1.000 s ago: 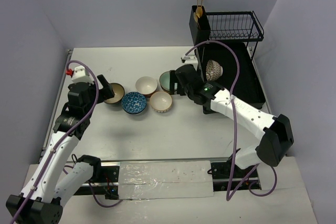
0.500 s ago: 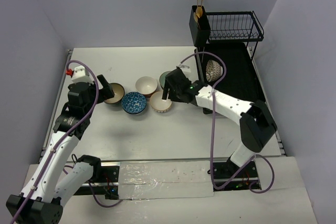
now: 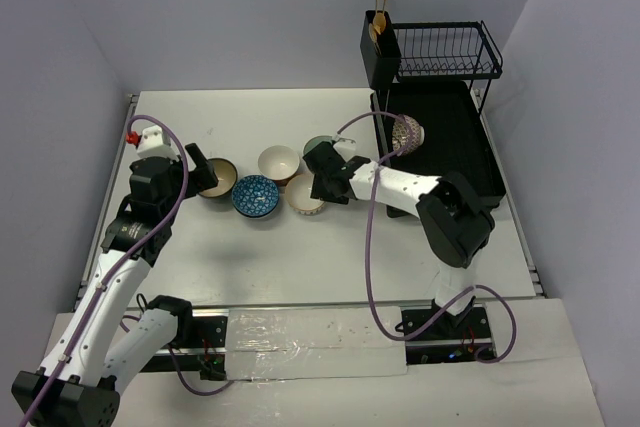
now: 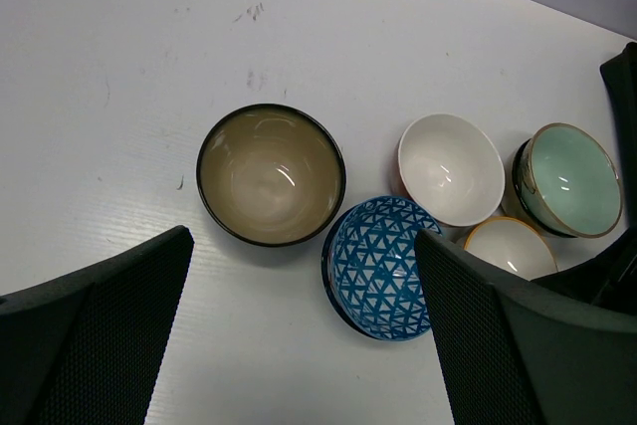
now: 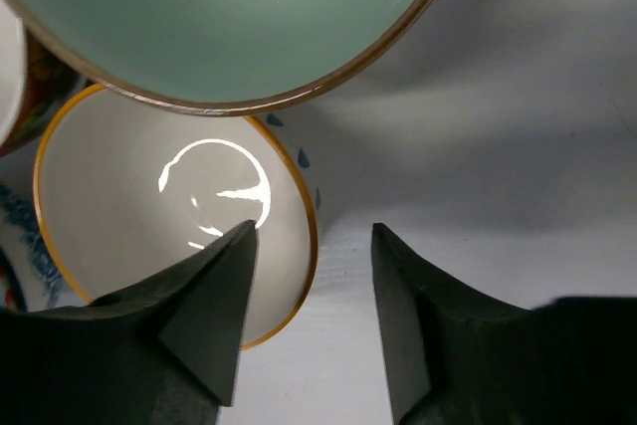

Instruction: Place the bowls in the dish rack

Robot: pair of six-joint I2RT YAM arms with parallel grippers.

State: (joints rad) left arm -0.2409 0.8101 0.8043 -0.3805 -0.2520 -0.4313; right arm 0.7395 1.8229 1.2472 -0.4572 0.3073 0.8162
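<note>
Top view: five round bowls (image 3: 255, 194) sit mouth up, bunched on the counter (image 3: 300, 267). Partly apart, the right fingers (image 5: 204, 325) straddle the orange-edged white bowl (image 5: 149, 236) at its rim. Spread wide, the left fingers (image 4: 95, 335) hang above the tan bowl (image 4: 271, 174).

Left of the dish rack (image 3: 455, 162): five bowls (image 3: 255, 194), clustered. Inside it: one more bowl (image 3: 407, 133). At its far-left corner: cutlery holder (image 3: 381, 52).

Orange-rimmed bowl (image 3: 303, 197) is pretty boxed in from above: blue bowl (image 3: 256, 195) tight at 9 o'clock, white bowl (image 3: 279, 162) at 11, mint bowl (image 3: 315, 145) at 1. Only 3 to 7 o'clock is bare surface (image 3: 330, 247) for jaws.
</note>
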